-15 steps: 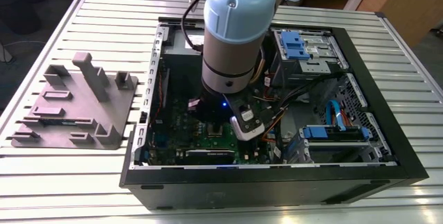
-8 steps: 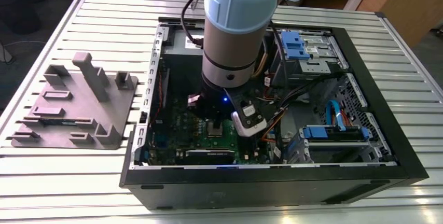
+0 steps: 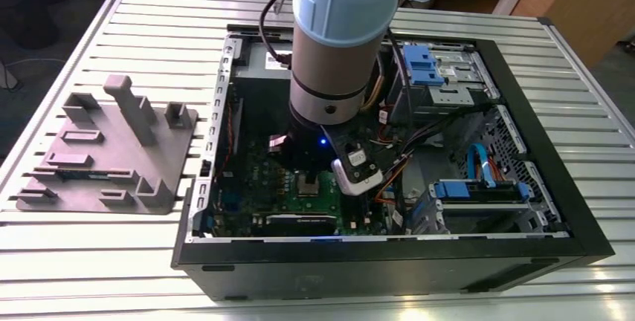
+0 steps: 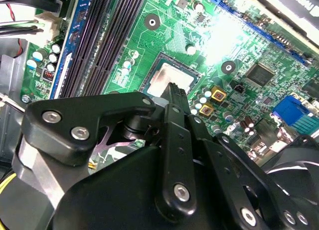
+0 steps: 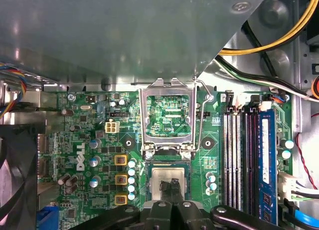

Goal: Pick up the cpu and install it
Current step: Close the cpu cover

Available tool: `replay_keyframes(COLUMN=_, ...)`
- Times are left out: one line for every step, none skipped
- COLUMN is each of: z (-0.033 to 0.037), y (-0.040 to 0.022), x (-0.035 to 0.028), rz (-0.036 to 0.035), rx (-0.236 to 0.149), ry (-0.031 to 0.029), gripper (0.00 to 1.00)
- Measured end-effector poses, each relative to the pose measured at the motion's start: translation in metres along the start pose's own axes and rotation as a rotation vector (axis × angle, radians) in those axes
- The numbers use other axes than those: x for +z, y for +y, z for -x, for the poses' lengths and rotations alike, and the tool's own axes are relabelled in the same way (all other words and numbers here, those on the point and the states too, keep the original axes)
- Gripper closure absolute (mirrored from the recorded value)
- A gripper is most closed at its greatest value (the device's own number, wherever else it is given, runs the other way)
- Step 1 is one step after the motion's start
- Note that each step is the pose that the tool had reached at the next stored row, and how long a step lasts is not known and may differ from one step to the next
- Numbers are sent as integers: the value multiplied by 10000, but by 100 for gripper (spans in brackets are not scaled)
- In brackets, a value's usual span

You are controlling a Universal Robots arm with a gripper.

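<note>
The cpu (image 5: 158, 176) lies flat in its socket on the motherboard (image 5: 84, 140), silver top upward; I judge it is seated, or almost. My gripper (image 5: 172, 189) stands on the middle of this top. Its fingers (image 5: 166, 191) are drawn together with almost no gap and are not around the chip's edges, so I think it presses more than it carries. The retention frame (image 5: 167, 115) is folded open just beside, which leaves the socket free. All of this sits inside the open computer case (image 3: 555, 250) on the table (image 3: 89, 261).
</note>
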State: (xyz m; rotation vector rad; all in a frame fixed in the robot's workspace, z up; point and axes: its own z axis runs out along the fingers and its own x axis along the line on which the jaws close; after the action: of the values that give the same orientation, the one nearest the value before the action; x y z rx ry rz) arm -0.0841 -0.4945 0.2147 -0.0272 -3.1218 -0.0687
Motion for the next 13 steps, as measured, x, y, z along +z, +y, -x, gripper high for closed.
replay_keyframes(z=0, y=0, x=0, rz=0, rx=0, ry=0, gripper=90)
replay_keyframes(z=0, y=0, x=-1, rz=0, rx=0, ry=0, gripper=90)
replay_keyframes(z=0, y=0, x=-1, rz=0, rx=0, ry=0, gripper=90)
replay_keyframes(z=0, y=0, x=-1, rz=0, rx=0, ry=0, gripper=90)
replay_keyframes(z=3, y=0, x=-1, rz=-1, rx=-2, ry=1, gripper=90)
replay_keyframes(z=9, y=0, x=-2, rz=-2, rx=-2, ry=1, gripper=90)
replay_keyframes(z=17, y=0, x=-2, rz=-1, rx=-1, ry=1, gripper=90)
replay_keyframes(z=29, y=1, x=-2, rz=-1, rx=0, ry=0, gripper=90)
replay_keyframes(z=43, y=1, x=-2, rz=0, rx=0, ry=1, gripper=90)
replay_keyframes(z=59, y=1, x=-1, rz=0, rx=0, ry=0, gripper=90)
replay_keyframes(z=73, y=1, x=-1, rz=0, rx=0, ry=0, gripper=90)
replay_keyframes(z=89, y=2, x=-1, rz=0, rx=0, ry=0, gripper=90)
replay_keyframes(z=104, y=2, x=-1, rz=0, rx=-1, ry=1, gripper=90)
